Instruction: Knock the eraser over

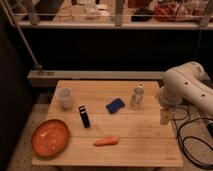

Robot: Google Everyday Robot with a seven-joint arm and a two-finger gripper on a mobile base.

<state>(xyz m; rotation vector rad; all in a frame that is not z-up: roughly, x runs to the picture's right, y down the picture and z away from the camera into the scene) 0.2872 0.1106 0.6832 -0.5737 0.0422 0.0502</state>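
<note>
The arm runs off the right edge; its gripper hangs at the rim of the surface. Clutter behind the top rail is blurred.

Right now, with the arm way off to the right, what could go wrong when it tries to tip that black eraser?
1. The gripper hangs at the table's right edge. The bottle and blue pad sit between it and the upright eraser, so a straight sweep may hit them first.
2. The cup stands just beyond the eraser, so a hard push might topple it too.
</note>
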